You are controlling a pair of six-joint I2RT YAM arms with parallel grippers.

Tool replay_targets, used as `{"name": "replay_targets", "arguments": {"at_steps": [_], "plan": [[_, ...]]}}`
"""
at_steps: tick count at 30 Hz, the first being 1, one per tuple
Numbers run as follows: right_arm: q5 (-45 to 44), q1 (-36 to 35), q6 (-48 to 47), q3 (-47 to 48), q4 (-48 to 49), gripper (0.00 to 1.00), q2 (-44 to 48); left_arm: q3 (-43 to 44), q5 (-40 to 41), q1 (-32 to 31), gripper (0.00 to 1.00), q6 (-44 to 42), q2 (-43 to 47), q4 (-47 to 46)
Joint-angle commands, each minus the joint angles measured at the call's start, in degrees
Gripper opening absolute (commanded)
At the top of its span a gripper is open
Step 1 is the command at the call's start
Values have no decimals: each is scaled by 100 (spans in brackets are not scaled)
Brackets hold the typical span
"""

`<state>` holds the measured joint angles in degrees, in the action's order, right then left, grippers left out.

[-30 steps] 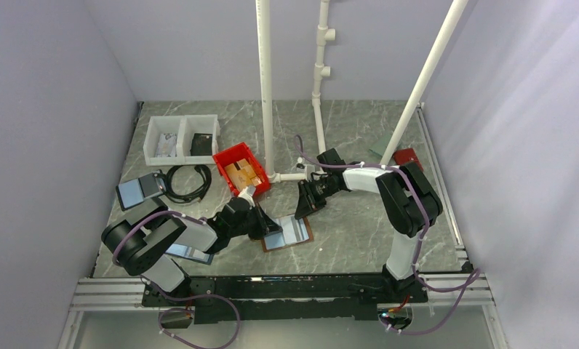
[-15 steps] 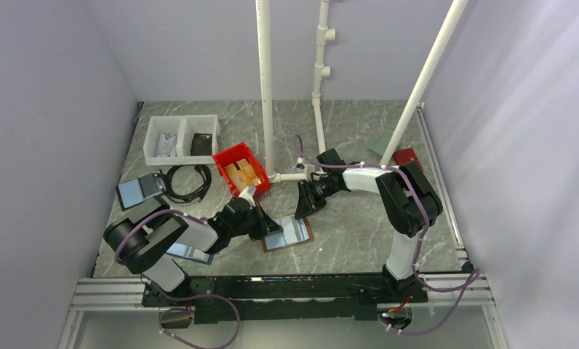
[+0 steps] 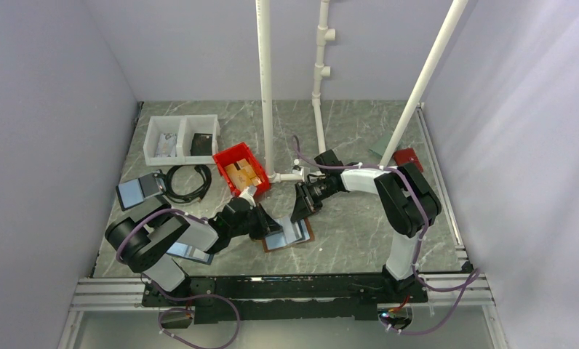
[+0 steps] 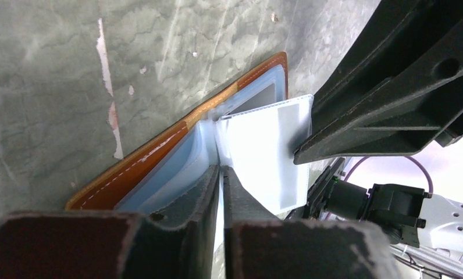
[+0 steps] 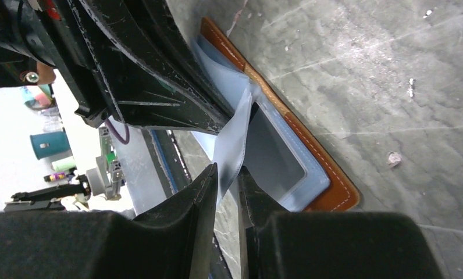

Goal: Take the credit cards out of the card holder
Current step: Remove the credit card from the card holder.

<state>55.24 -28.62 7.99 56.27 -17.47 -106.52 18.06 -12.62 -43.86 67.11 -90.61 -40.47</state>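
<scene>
- Brown leather-like card holder (image 3: 290,234) lies open near the bench's near edge, between the two arms.
- Right gripper (image 5: 228,170) has its jaws nipped on a clear sleeve leaf (image 5: 232,139), which stands up off the pale blue panel.
- Left gripper (image 4: 221,170) sits at the fold with its jaws almost together; I cannot tell whether it pinches anything.
- To do this step well, hold the spine down with the left and peel the leaf up slowly, so the pocket gapes without dragging the holder.
- A dark grey card shows in a pocket.

We see card holder (image 4: 150,156): brown leather-like skin w/ stitches, soft shiny plastic pockets (image 4: 258,145) inside. Table (image 4: 49,75): smooth grey stone look, some scratches. Fingers (image 4: 185,212): black matt plastic.
</scene>
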Motion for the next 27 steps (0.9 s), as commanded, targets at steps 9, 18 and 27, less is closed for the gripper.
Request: {"name": "replay_targets", "arguments": {"at_steps": [9, 18, 27], "plan": [[604, -12, 131, 21, 209, 21, 114, -136, -274, -11, 53, -339, 151, -54], [721, -21, 177, 2, 260, 23, 95, -60, -679, -18, 68, -748, 511, 97], [917, -120, 220, 7, 302, 23, 70, -43, -1146, -26, 75, -667, 223, -873]]}}
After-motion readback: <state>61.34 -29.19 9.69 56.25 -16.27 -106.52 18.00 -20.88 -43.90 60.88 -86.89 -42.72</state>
